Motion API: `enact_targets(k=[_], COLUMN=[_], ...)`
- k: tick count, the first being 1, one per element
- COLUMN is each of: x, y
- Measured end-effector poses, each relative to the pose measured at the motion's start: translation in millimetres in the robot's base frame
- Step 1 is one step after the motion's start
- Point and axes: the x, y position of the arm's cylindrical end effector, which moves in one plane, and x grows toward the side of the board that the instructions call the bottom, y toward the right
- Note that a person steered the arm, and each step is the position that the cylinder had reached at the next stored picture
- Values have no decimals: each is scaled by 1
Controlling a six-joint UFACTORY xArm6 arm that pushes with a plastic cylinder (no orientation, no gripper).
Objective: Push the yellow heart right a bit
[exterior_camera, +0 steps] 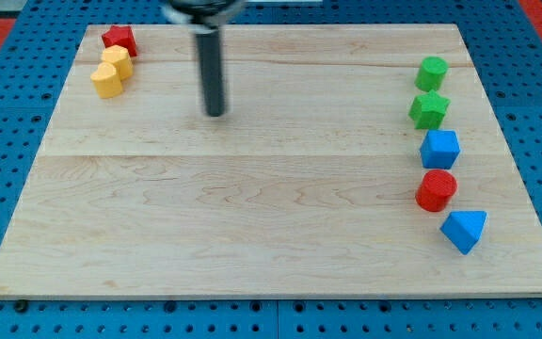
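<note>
Dark rod upright, my tip well right of yellow heart, apart.

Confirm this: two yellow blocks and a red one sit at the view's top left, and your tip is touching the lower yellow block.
Not quite. In the camera view my tip is apart from the lower yellow block, off to its right over bare board. The other yellow block and the red block do sit at the view's top left.

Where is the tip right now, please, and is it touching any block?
My tip: no pincer, touching nothing; it is moving fast over bare board, to the view's right of the yellow blocks and red block.
</note>
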Motion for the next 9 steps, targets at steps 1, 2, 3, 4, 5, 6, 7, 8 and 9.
enact_targets(k=[1,2,3,4,5,6,7,8,9], x=[6,-4,-32,-50,-45,-66,-73,-77,-89], y=[-112,-183,-183,-167,-115,-81,-51,-23,10])
